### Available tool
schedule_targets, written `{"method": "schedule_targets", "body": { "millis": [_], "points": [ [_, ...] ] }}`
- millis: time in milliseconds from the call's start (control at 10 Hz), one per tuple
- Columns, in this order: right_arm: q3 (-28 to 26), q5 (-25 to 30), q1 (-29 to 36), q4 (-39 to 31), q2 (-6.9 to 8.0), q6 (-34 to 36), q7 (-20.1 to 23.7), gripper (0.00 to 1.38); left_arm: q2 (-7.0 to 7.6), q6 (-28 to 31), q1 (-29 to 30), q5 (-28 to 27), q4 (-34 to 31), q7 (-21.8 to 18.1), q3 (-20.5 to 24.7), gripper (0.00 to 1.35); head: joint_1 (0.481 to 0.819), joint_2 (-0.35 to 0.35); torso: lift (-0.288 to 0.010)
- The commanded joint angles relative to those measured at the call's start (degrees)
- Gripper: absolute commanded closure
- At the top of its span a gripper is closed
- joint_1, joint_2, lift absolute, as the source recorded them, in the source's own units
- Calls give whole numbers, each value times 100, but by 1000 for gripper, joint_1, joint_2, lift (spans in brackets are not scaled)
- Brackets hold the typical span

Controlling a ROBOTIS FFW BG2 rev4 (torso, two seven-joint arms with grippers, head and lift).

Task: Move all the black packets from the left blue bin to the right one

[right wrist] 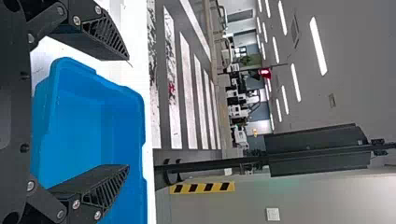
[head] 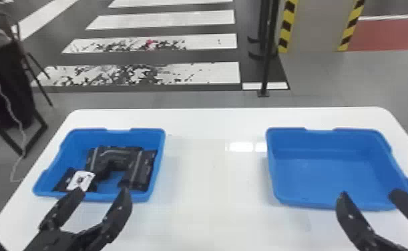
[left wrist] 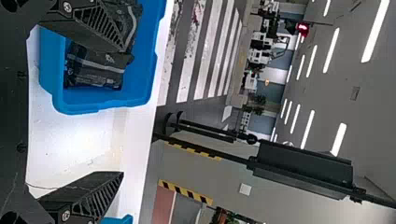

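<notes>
Lying in the left blue bin are the black packets (one, in the near left corner, carries a white label). The left end effector is by this bin's near edge, its fingers standing apart. The right end effector, also with fingers apart, is by the near edge of the right blue bin. Both bins sit on the bench.

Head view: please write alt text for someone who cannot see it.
Black packets lie in the left blue bin on a white table; the right blue bin is empty. Left gripper and right gripper, both open, show at their near rims.
</notes>
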Motion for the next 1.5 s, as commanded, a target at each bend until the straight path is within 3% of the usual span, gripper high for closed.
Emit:
{"method": "schedule_targets", "body": {
  "millis": [0, 300, 600, 1000, 1200, 1400],
  "points": [
    [-1, 3, -3, 0, 0, 0, -7, 214, 0, 70, -13, 39, 0, 0, 0, 101, 695, 106, -154],
    [-1, -20, -3, 14, 0, 0, 1, 214, 26, 731, -365, 27, 0, 0, 194, 101, 695, 108, -154],
    [10, -20, -3, 28, 0, 14, 1, 213, 141, 1687, -998, -144, 42, 0, 446, 104, 695, 122, -154],
    [10, -42, -45, 85, 0, 14, 1, 214, 229, 2447, -2024, -190, 745, 0, 880, 116, 695, 175, -154],
    [10, -77, -45, 99, 0, 14, 1, 214, 466, 2784, -2643, 27, 1336, -18, 754, 121, 695, 203, -154],
    [10, -88, -59, 113, 9, 14, 1, 214, 624, 3459, -3276, 130, 1898, -105, 686, 133, 695, 186, -154]
  ]
}}
